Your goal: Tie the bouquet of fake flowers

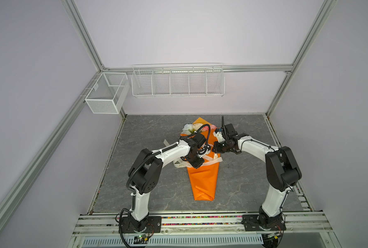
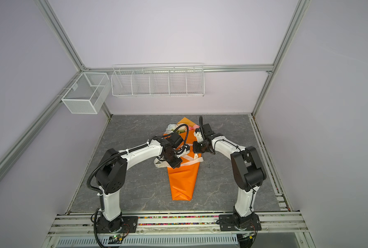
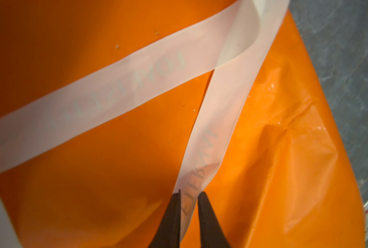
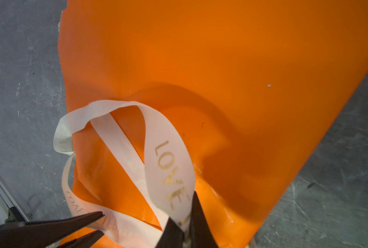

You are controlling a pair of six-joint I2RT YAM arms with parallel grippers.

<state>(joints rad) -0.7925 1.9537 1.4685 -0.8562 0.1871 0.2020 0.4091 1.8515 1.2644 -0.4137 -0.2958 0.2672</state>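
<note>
I see the bouquet of fake flowers point(image 1: 203, 182) lying flat in the middle of the desk point(image 1: 146, 133). It is wrapped in orange paper point(image 4: 221, 64) shaped as a cone. The narrow folded end points toward the arm bases, and the pale blooms point(image 1: 188, 127) poke out at the far end. A cream ribbon point(image 3: 114, 85) with printed lettering crosses the paper around mid-length. My left end effector point(image 3: 188, 206) sits directly over the wrap, its fingers closing on one strand of that ribbon. My right end effector point(image 4: 188, 219) is just above the paper too, a little nearer the blooms, pinching another strand that loops over the orange surface. The two are close to each other.
</note>
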